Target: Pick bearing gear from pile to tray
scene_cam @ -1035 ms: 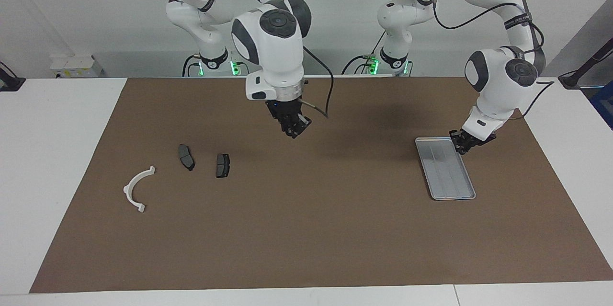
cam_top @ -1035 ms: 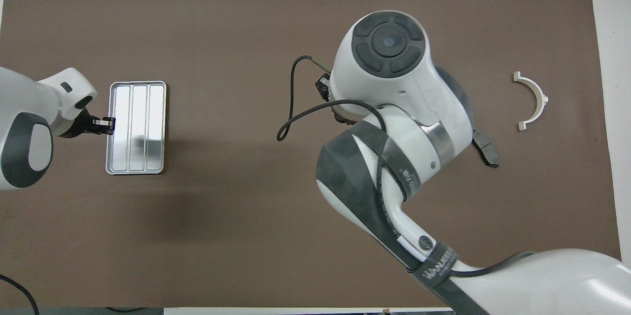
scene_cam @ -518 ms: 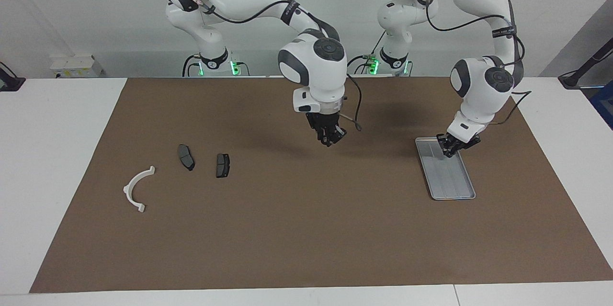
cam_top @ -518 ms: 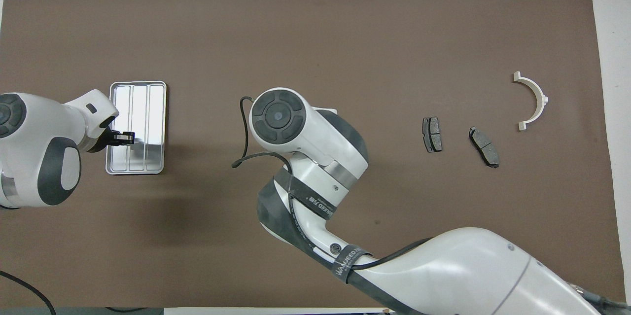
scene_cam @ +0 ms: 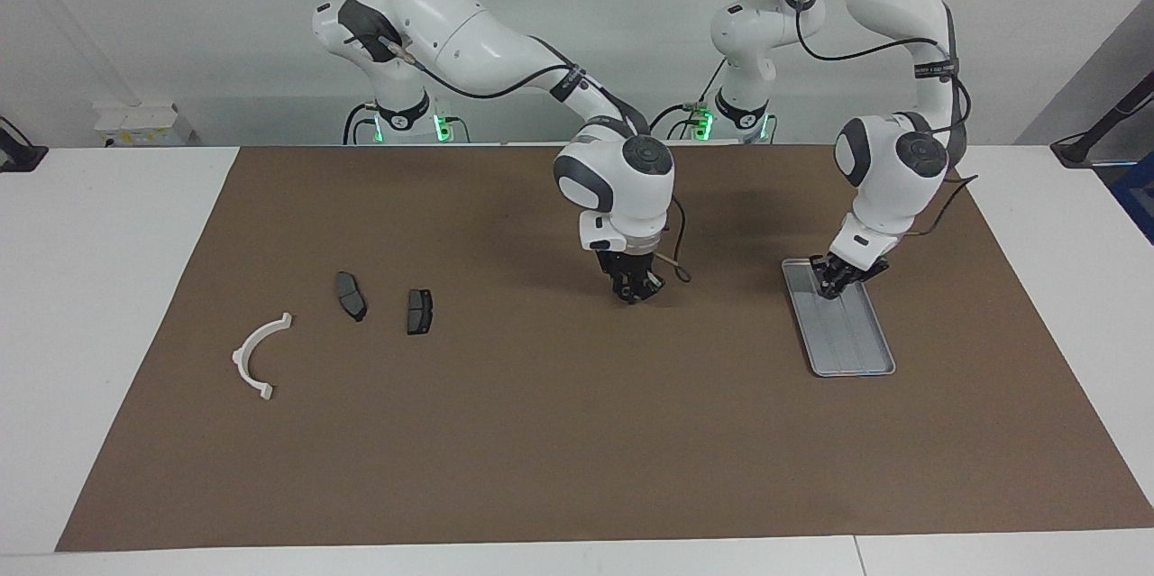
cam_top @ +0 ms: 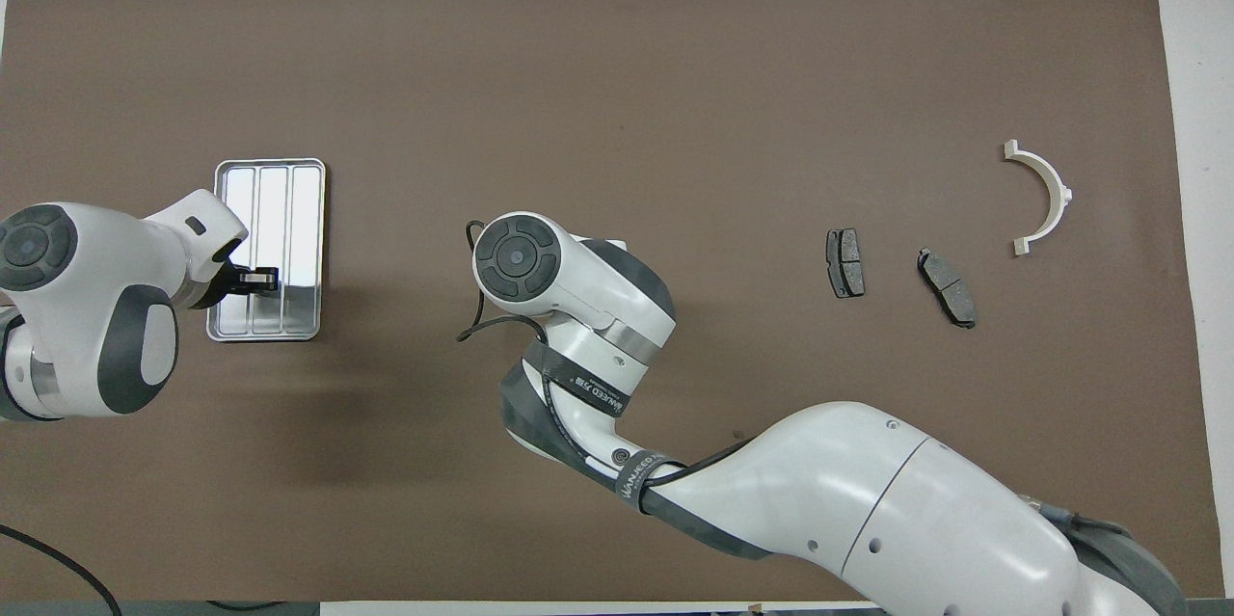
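Both grippers have shifted: left gripper (scene_cam: 828,286), fingertips closed, now over the tray (scene_cam: 852,351); right gripper (scene_cam: 636,291), jaw state indiscernible, now over bare mat mid-table.

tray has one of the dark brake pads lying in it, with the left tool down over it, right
No. In the overhead view the tray holds no pad; both brake pads lie on the mat toward the right arm's end. The left tool is over the tray.
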### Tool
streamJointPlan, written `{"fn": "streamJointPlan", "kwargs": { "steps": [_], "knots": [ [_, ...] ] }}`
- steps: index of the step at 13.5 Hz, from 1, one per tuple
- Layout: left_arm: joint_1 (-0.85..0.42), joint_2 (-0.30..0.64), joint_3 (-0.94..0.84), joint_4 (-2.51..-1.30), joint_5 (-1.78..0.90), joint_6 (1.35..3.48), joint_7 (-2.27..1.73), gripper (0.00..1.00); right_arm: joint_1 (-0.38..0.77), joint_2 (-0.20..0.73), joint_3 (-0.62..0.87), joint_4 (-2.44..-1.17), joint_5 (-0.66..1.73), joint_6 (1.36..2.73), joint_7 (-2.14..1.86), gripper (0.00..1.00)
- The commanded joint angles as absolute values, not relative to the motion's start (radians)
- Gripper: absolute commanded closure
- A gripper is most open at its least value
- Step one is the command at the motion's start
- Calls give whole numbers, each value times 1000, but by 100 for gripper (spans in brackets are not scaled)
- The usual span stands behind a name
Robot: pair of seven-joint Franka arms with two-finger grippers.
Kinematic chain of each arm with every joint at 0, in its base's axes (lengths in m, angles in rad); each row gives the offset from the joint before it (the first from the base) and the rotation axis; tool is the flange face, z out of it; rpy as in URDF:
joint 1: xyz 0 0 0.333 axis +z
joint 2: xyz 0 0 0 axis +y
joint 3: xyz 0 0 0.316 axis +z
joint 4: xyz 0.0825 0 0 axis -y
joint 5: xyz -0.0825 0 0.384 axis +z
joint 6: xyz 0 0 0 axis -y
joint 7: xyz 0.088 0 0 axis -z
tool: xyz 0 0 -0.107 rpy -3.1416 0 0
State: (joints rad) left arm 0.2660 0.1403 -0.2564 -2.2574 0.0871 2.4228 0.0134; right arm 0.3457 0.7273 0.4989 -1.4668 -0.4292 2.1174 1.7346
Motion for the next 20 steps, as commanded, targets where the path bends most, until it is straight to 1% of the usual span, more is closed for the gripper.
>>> {"fn": "streamJointPlan", "kwargs": {
  "steps": [1,2,3,4,5,7,8,9,10,11,12,13,15,16,18,20],
  "knots": [
    [253,137,-250,-2276,71,2456,0,100,345,741,503,-1463,-462,2123,1750,100],
    [253,138,-250,-2281,71,2462,0,100,345,741,503,-1463,-462,2118,1752,100],
    [253,140,-250,-2286,71,2471,0,100,345,741,502,-1457,-462,2109,1755,88],
    [252,140,-250,-2290,71,2477,-2,100,345,739,500,-1454,-462,2106,1759,27],
    [252,140,-250,-2295,71,2482,-2,100,338,730,492,-1450,-462,2097,1756,0],
    [244,140,-250,-2304,71,2491,-3,100,312,704,489,-1421,-457,2051,1746,0],
    [242,140,-250,-2304,71,2496,-17,100,280,693,492,-1410,-456,2034,1727,0],
    [236,140,-250,-2303,71,2494,-23,68,244,671,498,-1410,-446,2028,1676,0],
    [227,141,-249,-2296,71,2487,-20,13,212,637,502,-1410,-437,2020,1608,0],
    [221,138,-250,-2284,71,2471,-21,0,180,612,506,-1410,-402,2001,1527,0],
    [216,124,-252,-2252,71,2414,-25,0,143,580,506,-1410,-364,1987,1431,0],
    [200,106,-255,-2193,71,2308,-29,0,106,551,506,-1411,-336,1970,1326,0],
    [119,92,-255,-2055,71,2119,-143,0,33,503,506,-1410,-316,1901,1078,0],
    [62,94,-256,-2007,72,2077,-260,0,-3,483,506,-1411,-313,1873,954,0],
    [-74,103,-255,-1982,84,2088,-511,0,-90,456,506,-1411,-313,1824,704,0],
    [-170,101,-256,-1980,97,2082,-639,0,-173,437,506,-1411,-311,1787,506,0]
  ]
}}
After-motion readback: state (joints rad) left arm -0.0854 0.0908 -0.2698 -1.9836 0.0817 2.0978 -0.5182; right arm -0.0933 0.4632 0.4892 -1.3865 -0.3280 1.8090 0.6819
